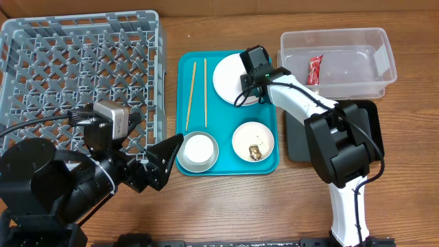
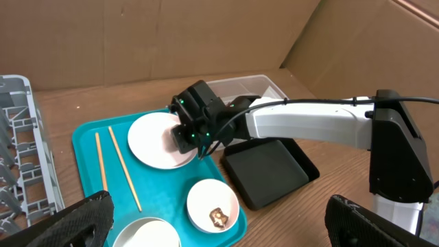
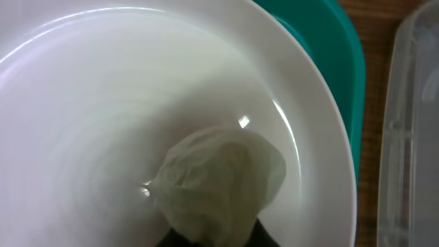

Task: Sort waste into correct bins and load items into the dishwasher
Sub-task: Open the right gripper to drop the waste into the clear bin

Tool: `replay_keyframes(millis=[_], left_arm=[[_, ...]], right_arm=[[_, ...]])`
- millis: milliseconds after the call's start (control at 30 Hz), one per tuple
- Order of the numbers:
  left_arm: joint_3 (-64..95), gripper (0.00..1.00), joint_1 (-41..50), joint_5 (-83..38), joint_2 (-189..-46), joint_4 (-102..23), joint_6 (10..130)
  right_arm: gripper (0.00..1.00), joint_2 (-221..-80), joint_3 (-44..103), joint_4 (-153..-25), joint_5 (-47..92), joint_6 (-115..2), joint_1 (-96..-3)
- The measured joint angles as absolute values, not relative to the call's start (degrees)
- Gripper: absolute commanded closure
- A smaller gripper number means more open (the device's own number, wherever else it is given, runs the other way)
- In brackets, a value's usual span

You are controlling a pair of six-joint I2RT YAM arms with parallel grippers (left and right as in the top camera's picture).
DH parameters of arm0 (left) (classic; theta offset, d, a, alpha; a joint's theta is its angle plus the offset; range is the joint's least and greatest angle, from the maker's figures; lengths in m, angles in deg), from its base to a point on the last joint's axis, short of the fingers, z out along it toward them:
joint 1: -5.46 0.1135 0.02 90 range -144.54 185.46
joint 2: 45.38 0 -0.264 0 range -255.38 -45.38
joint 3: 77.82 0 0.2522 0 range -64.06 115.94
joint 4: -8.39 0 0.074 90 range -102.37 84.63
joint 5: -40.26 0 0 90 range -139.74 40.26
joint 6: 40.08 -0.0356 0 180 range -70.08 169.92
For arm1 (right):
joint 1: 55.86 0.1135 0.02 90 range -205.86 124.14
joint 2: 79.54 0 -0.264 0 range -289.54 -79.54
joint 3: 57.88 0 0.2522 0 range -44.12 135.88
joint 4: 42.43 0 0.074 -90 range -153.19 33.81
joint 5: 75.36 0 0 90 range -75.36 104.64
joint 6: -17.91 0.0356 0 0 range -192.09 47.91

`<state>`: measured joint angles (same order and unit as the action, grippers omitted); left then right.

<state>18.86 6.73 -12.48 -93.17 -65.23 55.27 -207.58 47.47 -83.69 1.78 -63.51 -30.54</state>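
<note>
My right gripper is down over the large white plate on the teal tray, shut on a crumpled milky-white plastic piece; its dark fingers show just under the plastic. The red wrapper lies in the clear tub. The black tray lies in front of the tub. A small bowl holds a brown food lump. A greyish-white bowl sits at the tray's front left. My left gripper hangs open beside that bowl, holding nothing. The grey dish rack stands at the far left.
Two wooden chopsticks lie along the left side of the teal tray. The right arm reaches across the tray's back right corner. Cardboard walls stand behind the table in the left wrist view.
</note>
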Motion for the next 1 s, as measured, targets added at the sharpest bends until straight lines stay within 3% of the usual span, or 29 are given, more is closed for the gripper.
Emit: replay_keyframes(millis=[400,667,700,767,800,867,1000], left_arm=[[18.9,0.00,6.7,-12.5,-93.2,-65.2,55.3],[18.9,0.00,6.7,-12.5,-93.2,-65.2,55.3],[18.9,0.00,6.7,-12.5,-93.2,-65.2,55.3],[18.9,0.00,6.7,-12.5,-93.2,-65.2,55.3],[18.9,0.00,6.7,-12.5,-93.2,-65.2,55.3],[18.9,0.00,6.7,-12.5,-93.2,-65.2,55.3],[18.9,0.00,6.7,-12.5,-93.2,-65.2,55.3]], right_arm=[[0.96,-196.8,48.8,-93.0,2.8,-61.2,-30.7],[0.90,-186.8,51.4,-98.4,2.8,-57.1,-38.1],[0.85,-187.0,51.3,-98.8,2.8,-56.7,-39.3],[0.43,-188.2,51.0,-99.8,2.9,-55.9,-41.6],[0.33,-188.9,50.8,-100.4,3.2,-55.6,-42.6],[0.26,-190.0,50.5,-102.7,4.3,-55.3,-44.2],[0.25,-189.8,50.3,-106.7,5.8,-55.2,-44.5]])
